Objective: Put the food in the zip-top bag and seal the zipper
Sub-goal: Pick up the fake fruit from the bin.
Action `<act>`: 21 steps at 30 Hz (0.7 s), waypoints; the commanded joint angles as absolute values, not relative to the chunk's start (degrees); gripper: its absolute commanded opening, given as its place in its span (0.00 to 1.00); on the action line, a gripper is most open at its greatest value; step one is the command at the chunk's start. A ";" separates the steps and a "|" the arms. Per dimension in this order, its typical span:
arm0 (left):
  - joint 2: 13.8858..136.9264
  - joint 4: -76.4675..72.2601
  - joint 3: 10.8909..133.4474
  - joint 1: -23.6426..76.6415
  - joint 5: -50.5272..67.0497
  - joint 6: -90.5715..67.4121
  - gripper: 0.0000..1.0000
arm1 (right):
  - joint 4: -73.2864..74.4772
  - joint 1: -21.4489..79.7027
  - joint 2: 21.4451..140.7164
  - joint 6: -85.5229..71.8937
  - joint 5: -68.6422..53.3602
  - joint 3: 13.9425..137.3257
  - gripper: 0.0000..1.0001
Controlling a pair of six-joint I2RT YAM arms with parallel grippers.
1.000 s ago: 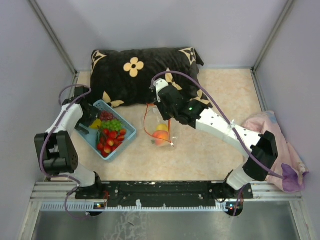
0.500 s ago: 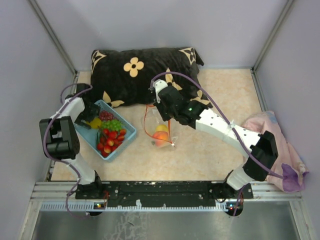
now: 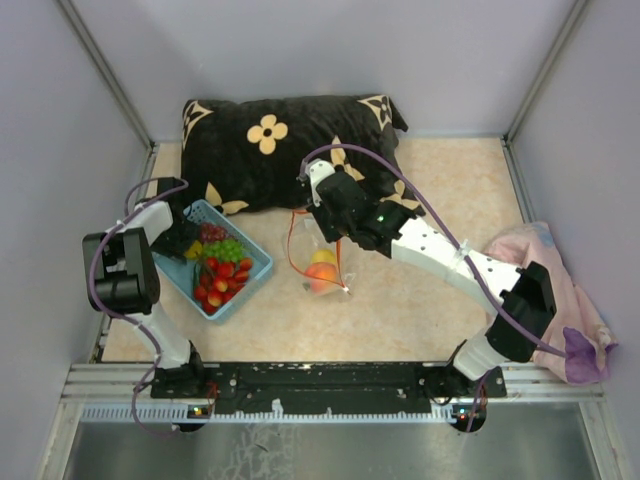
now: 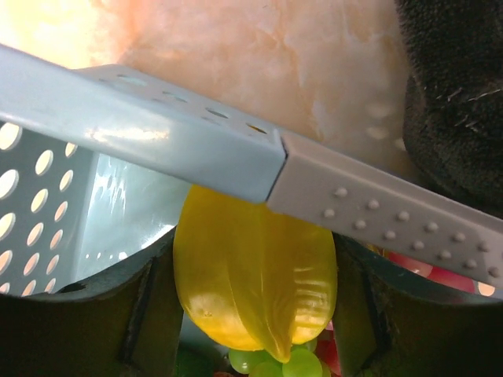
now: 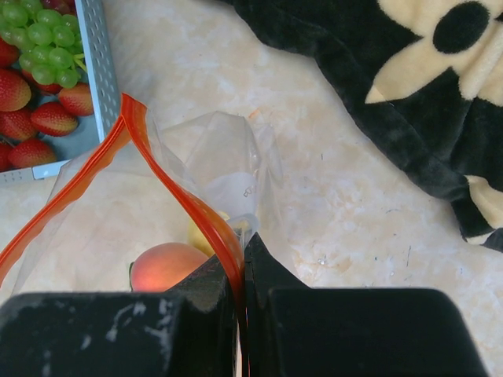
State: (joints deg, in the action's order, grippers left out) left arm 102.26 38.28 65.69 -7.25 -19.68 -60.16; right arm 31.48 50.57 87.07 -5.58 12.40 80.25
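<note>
One yellow fruit (image 4: 251,290) is straddled by the left gripper (image 4: 255,263) fingers inside the basket (image 4: 181,149); whether it is gripped cannot be told. Pick step judged in hand. Zip-top bag (image 5: 220,157) is held open by its zipper (image 5: 181,196), clamped between the right gripper (image 5: 241,267) fingers. Firm closure is needed next, then a lift.

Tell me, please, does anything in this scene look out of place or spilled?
Nothing is spilled: the fruit lies in the basket or the bag. Two things seem foreign to the task: a black flowered pillow at the back of the table, and a pink cloth bunched at its right edge.
</note>
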 commanded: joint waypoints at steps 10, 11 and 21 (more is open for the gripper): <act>96.14 39.61 64.71 -7.60 -21.98 -56.03 0.48 | 30.85 50.36 87.25 -4.75 10.91 80.63 0.04; 95.36 39.94 64.73 -7.56 -22.43 -55.40 0.48 | 30.97 50.41 87.34 -4.75 10.99 80.72 0.04; 85.87 38.94 64.28 -7.32 -18.58 -44.37 0.43 | 31.96 50.38 88.46 -5.05 12.11 82.86 0.04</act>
State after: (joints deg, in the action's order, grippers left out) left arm 90.06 39.46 64.51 -7.25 -21.10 -51.20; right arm 32.56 50.57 88.03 -5.54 11.44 80.27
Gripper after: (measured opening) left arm 0.683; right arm 0.036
